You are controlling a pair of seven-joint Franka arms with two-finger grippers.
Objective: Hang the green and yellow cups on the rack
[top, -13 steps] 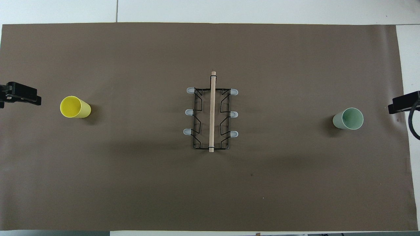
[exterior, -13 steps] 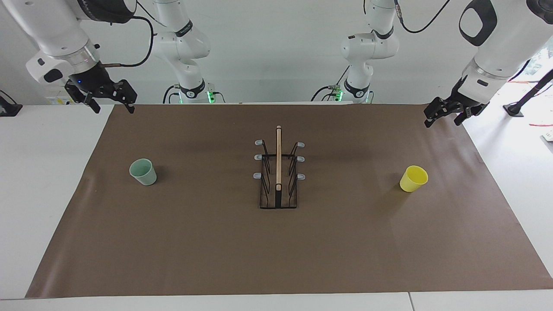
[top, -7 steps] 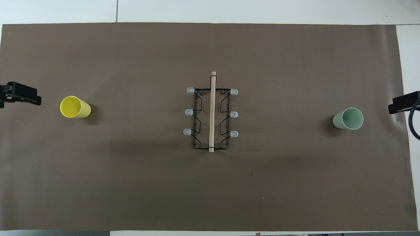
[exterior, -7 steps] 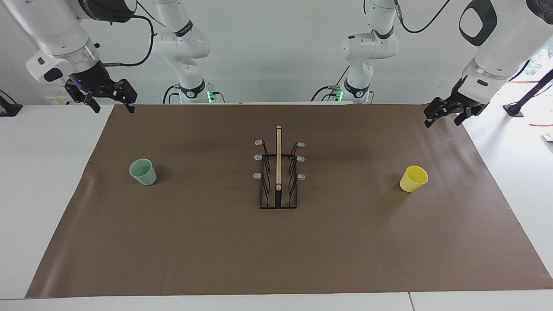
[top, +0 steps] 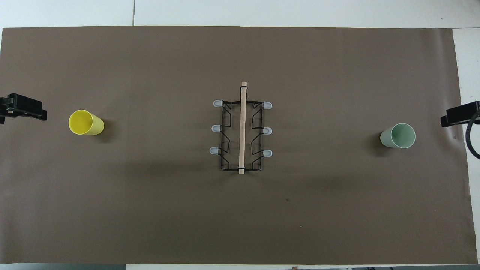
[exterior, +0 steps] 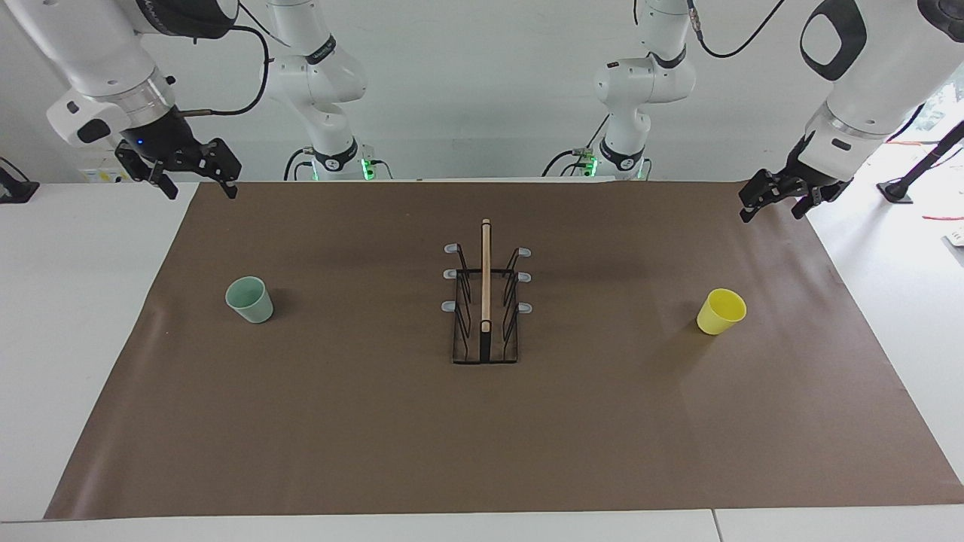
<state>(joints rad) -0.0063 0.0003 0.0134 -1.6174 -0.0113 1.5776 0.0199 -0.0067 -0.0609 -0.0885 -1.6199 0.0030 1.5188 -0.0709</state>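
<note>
I am judging both cups light, thin and slick, so I am planning to pinch each across its rim wall. The green cup (exterior: 249, 299) and yellow cup (exterior: 721, 311) are standing upright and empty on the counter (exterior: 482, 436), well apart at opposite ends, with the bare rack (exterior: 486, 301) between them. The right hand (exterior: 195, 178) and left hand (exterior: 776, 197) are hovering spread over the counter's left and right edges.
</note>
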